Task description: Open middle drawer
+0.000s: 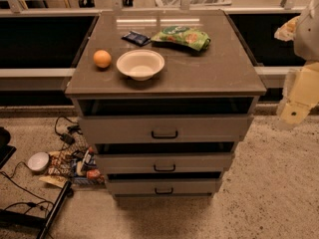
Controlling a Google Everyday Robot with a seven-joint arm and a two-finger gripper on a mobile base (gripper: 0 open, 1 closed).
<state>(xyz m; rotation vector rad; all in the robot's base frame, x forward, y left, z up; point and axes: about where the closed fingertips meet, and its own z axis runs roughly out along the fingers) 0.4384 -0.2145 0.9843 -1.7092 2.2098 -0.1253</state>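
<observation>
The middle drawer (199,162) is not yet pulled out, its handle (164,168) untouched; the gripper (294,111) hangs beyond the counter's (224,68) right edge, and it is open.

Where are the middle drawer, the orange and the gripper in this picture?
middle drawer (199,162), camera view, on its grey front.
orange (102,59), camera view, on its centre.
gripper (293,113), camera view, at the right edge, on its pale body.

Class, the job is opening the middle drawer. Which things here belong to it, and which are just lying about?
Job: middle drawer, its black handle, gripper right of the cabinet.
Lying about: orange, white bowl, green bag, dark packet on top; clutter on the floor.
</observation>
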